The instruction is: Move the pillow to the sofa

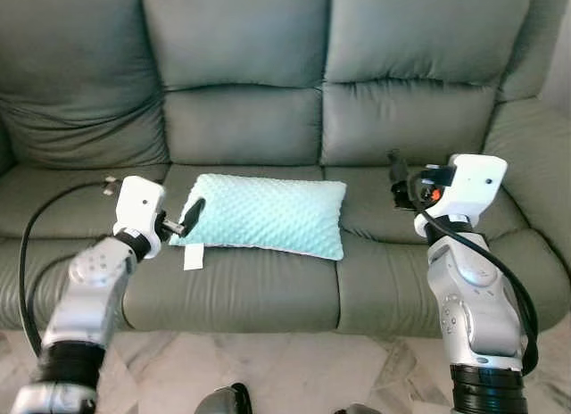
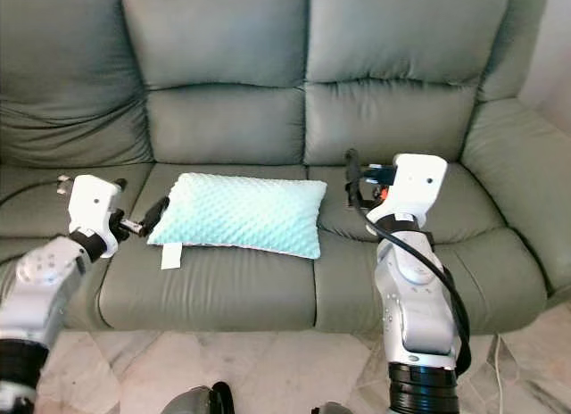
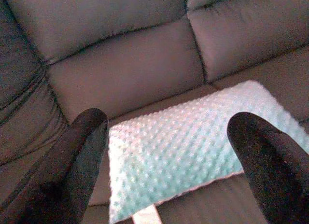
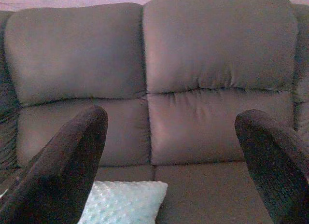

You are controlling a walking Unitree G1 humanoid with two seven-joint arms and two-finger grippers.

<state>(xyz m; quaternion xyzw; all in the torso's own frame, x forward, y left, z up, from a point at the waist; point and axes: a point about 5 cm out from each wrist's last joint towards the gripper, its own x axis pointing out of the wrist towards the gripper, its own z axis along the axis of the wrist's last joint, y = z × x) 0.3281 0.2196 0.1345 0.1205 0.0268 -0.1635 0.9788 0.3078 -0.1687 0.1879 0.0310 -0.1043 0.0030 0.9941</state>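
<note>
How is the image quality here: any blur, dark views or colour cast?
Left and right eye views: evenly lit and sharp, the pillow and sofa crisp. Left wrist view: dimmer, purplish cast, its near fingers soft. Right wrist view: same cast, fingers blurred, sofa back clear.
</note>
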